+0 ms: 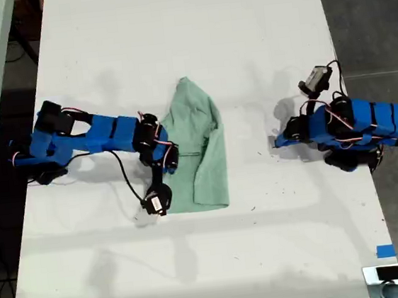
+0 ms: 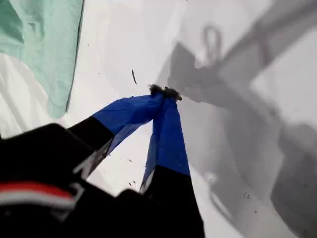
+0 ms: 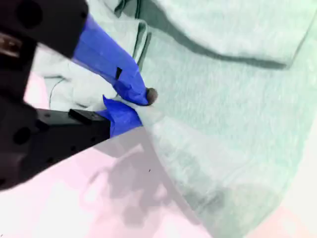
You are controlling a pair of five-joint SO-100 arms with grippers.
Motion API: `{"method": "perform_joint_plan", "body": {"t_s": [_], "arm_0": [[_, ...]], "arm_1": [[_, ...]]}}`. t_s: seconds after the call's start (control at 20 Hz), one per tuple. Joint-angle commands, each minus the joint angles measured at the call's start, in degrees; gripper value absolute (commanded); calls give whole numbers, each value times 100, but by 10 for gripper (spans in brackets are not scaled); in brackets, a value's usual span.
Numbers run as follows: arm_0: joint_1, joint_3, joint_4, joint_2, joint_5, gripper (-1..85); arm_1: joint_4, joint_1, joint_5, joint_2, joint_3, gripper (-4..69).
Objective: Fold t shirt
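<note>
The pale mint-green t shirt lies crumpled and partly folded on the white table, near the middle of the exterior view. My second gripper comes in from the exterior view's left and sits at the shirt's near edge. In the second wrist view its blue fingers pinch a raised ridge of the t shirt. My first gripper rests at the exterior view's right, apart from the shirt. Its tips meet over bare table, holding nothing, with the t shirt a short way beyond.
A black cable runs from the second arm to its wrist camera beside the shirt's lower corner. Blue tape marks the table's edge at the exterior view's right. Dark floor lies beyond that edge.
</note>
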Motion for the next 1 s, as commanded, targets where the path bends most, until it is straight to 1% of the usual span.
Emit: {"method": "perform_joint_plan", "body": {"t_s": [0.0, 0.15, 0.2, 0.25, 0.3, 0.35, 0.5, 0.6, 0.65, 0.7, 0.75, 0.85, 0.9, 0.95], "arm_0": [[-220, -492, -809, -18, 563, -2], [-272, -492, -1898, -167, 1143, 1], [-290, -492, -2136, -246, 1222, 35], [-299, -492, -2268, -299, 1222, 134], [-316, -483, -2329, -343, 1222, 201], [-334, -448, -2329, -369, 1195, 202], [-396, -422, -2276, -343, 1204, 202], [-422, -413, -2004, -114, 1187, 202], [-439, -352, -1767, 167, 1169, 160], [-448, -237, -1477, 580, 1151, 69], [-439, -79, -1318, 1081, 1169, -1], [-439, 448, -1213, 2250, 1345, -1], [-466, 984, -1310, 2909, 1389, -1], [-554, 1854, -1591, 3674, 1415, -1]], "arm_1": [[-53, -70, 18, 35, 44, -19], [-53, -70, 18, 35, 44, -19], [-53, -70, 18, 35, 44, -19], [-53, -70, 18, 35, 44, -19], [-53, -70, 18, 35, 44, -19], [-53, -70, 18, 35, 44, -19], [-53, -70, 18, 35, 44, -19], [-53, -70, 18, 35, 44, -19], [-53, -70, 18, 35, 44, -19], [-53, -70, 18, 35, 44, -19], [-53, -70, 18, 35, 44, -19], [-53, -70, 18, 35, 44, -19], [-53, -70, 18, 35, 44, -19], [-53, -70, 26, 35, 44, -19]]}}
